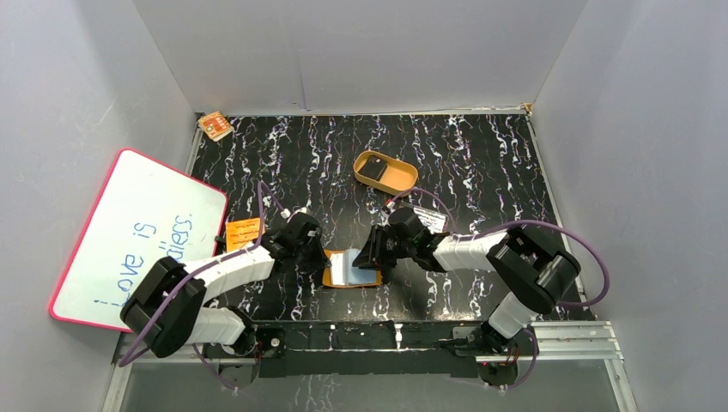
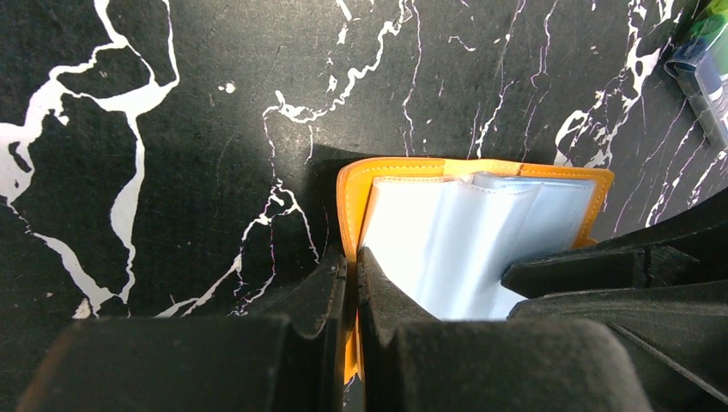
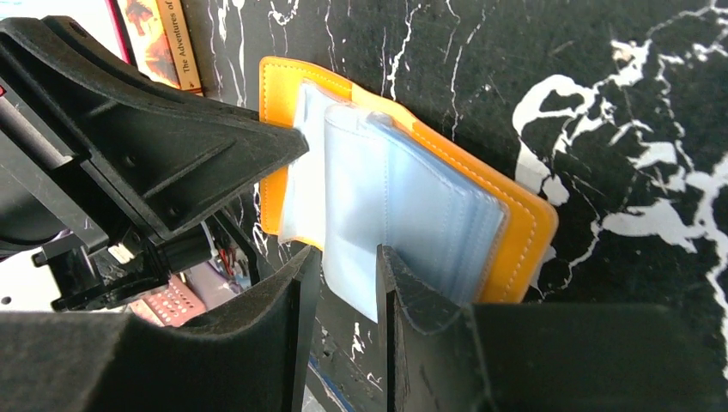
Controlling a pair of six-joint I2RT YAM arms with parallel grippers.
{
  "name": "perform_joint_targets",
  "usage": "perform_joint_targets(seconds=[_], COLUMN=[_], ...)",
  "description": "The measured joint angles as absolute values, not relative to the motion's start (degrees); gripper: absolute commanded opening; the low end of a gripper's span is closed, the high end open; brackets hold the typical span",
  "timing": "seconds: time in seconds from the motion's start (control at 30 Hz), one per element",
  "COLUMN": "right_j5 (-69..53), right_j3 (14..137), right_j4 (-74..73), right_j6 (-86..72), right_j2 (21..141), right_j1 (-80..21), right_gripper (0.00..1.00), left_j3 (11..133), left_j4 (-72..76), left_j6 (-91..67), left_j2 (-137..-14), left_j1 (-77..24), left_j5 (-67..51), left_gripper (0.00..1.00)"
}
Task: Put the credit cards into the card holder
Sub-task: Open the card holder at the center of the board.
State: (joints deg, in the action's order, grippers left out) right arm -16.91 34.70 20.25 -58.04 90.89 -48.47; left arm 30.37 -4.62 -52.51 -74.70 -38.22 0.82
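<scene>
The card holder (image 1: 350,269) lies open on the black marbled table between the two arms, orange outside with light-blue sleeves inside (image 2: 481,232) (image 3: 412,197). My left gripper (image 1: 319,255) (image 2: 353,266) is shut on the orange cover at its left edge. My right gripper (image 1: 371,257) (image 3: 348,266) comes in from the right. Its jaws stand apart on either side of one loose blue sleeve, with a gap showing. One black credit card (image 1: 375,171) lies in the tan oval tray (image 1: 400,184) further back.
A pink-framed whiteboard (image 1: 137,236) leans at the left. An orange booklet (image 1: 243,230) (image 3: 159,43) lies beside the left arm. A pack of markers (image 2: 704,69) and a white label (image 1: 429,219) lie behind the right gripper. A small orange item (image 1: 215,126) sits at the back left corner.
</scene>
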Motion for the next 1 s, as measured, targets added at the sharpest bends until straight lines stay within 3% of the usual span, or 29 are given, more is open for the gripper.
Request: perform_joint_targets(seconds=[0.93,1.0], right_j5=[-22.3,-22.2], right_j3=[42.5,42.5], right_j4=[23.7,23.7], right_j6=[-57.1,-56.8], right_j2=[99.9,99.9], right_j1=[-50.3,-50.3], right_gripper=[0.41,0.41], left_j3=[30.4,30.5], left_j4=[-3.2,-3.5], left_j6=[-52.5,-52.5], left_j2=[-75.5,-75.5], left_j1=[-38.2,-38.2], left_j5=[0.4,0.5], left_gripper=[0.00,0.05])
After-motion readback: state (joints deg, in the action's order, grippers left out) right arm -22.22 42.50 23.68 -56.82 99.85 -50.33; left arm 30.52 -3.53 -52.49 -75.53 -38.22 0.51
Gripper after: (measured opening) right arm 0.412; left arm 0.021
